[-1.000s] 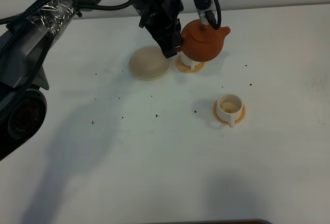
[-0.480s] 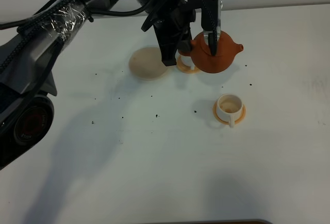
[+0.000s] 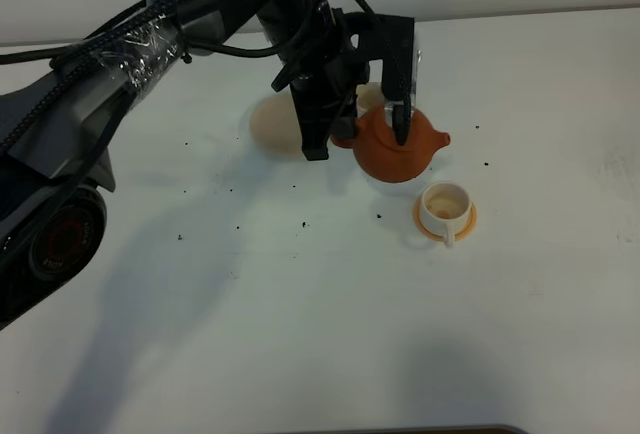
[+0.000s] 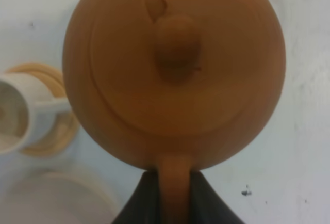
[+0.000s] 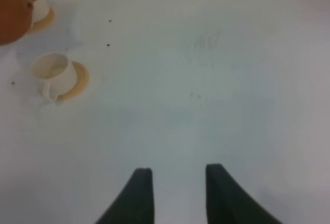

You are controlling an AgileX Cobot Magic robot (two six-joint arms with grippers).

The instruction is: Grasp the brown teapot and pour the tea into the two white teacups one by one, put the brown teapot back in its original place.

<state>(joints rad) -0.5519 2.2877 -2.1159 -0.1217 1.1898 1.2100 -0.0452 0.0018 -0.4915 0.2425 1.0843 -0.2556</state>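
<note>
My left gripper (image 3: 340, 138) is shut on the loop handle of the brown teapot (image 3: 397, 150) and holds it in the air, spout pointing right, just behind and left of the near white teacup (image 3: 444, 204) on its orange saucer (image 3: 462, 224). The left wrist view shows the teapot (image 4: 175, 69) from above, its handle between my fingers (image 4: 142, 203). The far teacup (image 4: 13, 113) stands beside it and is mostly hidden by the arm in the high view. The beige coaster (image 3: 270, 124) lies bare, partly behind the arm. My right gripper (image 5: 178, 193) is open and empty over bare table.
The white table (image 3: 300, 314) carries small dark specks (image 3: 303, 223) around the cups. The right wrist view shows the near cup (image 5: 49, 72), the far cup (image 5: 37, 4) and the teapot's edge (image 5: 10, 12) far off. The left arm (image 3: 130, 44) reaches in from the left.
My left gripper has carried the teapot from above the far teacup forward and down, toward the near teacup. The cups and coaster have not moved.
</note>
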